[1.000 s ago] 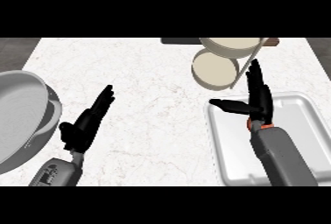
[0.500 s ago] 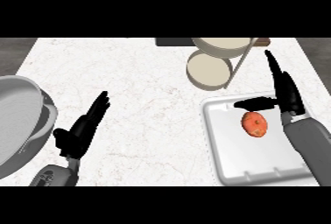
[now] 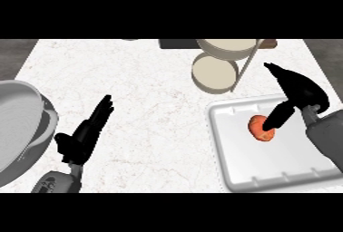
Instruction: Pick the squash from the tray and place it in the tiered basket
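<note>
An orange-red squash [image 3: 258,128] lies in the white tray [image 3: 268,168] at the right of the counter, in the tray's upper middle. My right hand [image 3: 305,93] hovers over the tray's far right part, fingers straight and pointing away from me. Its thumb reaches down onto the squash's right side and hides that part; the hand is open. The tiered basket [image 3: 214,74] stands beyond the tray at the counter's back, with two round cream tiers and a slanted post. My left hand [image 3: 84,136] rests open at the lower left, fingers up.
A large grey round pan [image 3: 20,124] hangs over the counter's left edge, close to my left hand. A dark board [image 3: 178,44] sits behind the basket. White marble counter top [image 3: 147,90] lies between my left hand and the tray.
My right hand has moved right and farther back across the tray, uncovering the squash; its thumb now lies on the squash. The left hand keeps its pose.
</note>
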Controlling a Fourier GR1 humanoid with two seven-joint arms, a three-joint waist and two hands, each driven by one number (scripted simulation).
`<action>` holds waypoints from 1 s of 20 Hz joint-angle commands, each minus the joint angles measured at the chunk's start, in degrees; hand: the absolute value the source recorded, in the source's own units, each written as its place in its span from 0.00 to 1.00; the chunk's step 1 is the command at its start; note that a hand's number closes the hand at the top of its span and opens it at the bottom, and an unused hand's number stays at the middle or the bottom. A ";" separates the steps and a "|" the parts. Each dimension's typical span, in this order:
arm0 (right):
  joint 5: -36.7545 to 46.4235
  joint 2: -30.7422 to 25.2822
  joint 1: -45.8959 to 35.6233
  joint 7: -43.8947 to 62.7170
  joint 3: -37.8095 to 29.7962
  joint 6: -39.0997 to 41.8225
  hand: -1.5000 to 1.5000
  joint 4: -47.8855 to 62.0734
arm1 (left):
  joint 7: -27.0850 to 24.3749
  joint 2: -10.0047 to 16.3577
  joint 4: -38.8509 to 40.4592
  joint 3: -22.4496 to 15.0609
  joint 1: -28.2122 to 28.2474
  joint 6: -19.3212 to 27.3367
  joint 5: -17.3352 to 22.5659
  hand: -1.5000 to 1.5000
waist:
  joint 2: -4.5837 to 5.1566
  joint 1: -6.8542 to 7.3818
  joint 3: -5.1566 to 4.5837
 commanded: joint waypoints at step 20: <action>8.81 4.42 12.58 27.84 -0.33 7.17 0.00 -16.38 | -0.98 -1.73 1.03 2.71 -0.11 -2.88 -2.45 0.50 | 1.14 0.99 0.47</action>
